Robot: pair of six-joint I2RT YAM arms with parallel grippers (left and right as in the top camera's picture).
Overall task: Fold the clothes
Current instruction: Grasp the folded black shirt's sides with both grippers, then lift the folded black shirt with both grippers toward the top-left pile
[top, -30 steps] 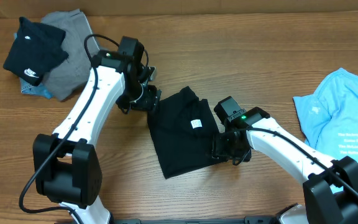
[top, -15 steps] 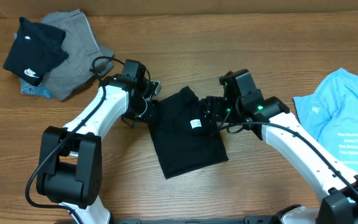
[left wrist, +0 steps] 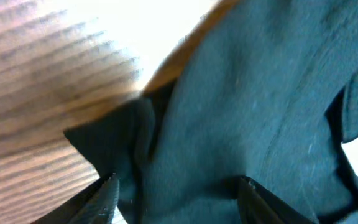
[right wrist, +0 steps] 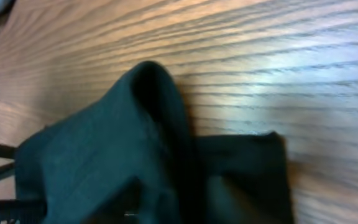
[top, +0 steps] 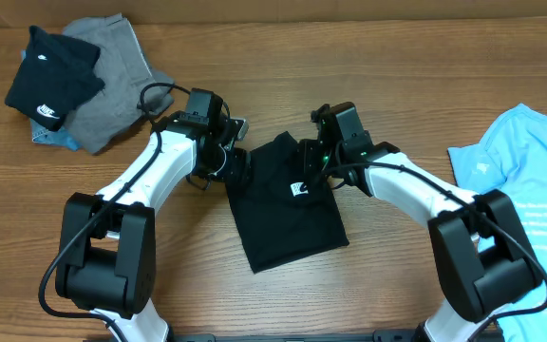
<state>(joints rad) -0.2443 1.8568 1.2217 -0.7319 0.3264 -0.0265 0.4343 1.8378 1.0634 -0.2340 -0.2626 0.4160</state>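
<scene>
The black T-shirt (top: 288,214) lies folded into a rough rectangle mid-table, with a white label (top: 299,188) near its top. My left gripper (top: 235,169) is at the shirt's upper left corner. In the left wrist view its fingers (left wrist: 176,193) are spread wide with black fabric (left wrist: 260,93) lying between them. My right gripper (top: 310,163) is over the shirt's top edge beside the label. In the right wrist view its dark fingers (right wrist: 176,202) sit apart on either side of a raised fold of the shirt (right wrist: 104,162).
A smaller black garment with a white swoosh (top: 50,81) lies on a grey garment (top: 112,71) at the back left. A light blue printed T-shirt (top: 530,190) lies at the right edge.
My right gripper left the shirt's lower right edge and swung up to its top edge near the label. My left gripper shifted slightly toward the shirt's corner. The shirt kept its shape.
</scene>
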